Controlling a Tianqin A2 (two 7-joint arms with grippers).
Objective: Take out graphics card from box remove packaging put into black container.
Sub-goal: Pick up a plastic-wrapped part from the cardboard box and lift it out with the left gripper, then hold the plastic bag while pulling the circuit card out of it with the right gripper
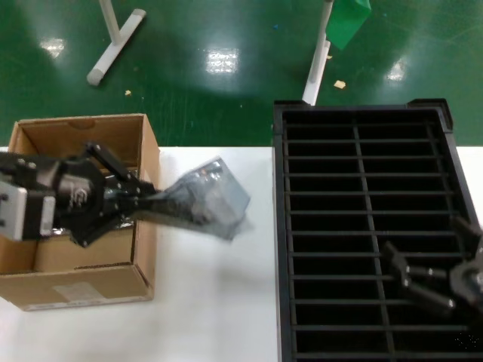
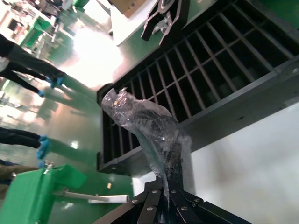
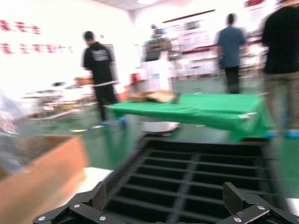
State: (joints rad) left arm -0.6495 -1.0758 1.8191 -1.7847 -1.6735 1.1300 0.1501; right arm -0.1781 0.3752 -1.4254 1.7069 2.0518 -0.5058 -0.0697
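While left gripper (image 1: 143, 197) grips packaging (image 1: 204, 197), box (image 1: 83, 290) label stays unreadable.

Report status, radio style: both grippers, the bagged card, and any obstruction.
Left gripper shut on bag, card inside, held over box, bag end out over table. Right gripper open, moving over black crate. Nothing in the way.

Black linkage grippers on a two-armed robot

Left gripper (image 1: 143, 197): silver-grey wrist block behind black fingers; right gripper (image 1: 423, 283): screw-studded black links.

Bright overhead light | glare patches on green floor (image 1: 223, 59) | right wrist view motion-blurred
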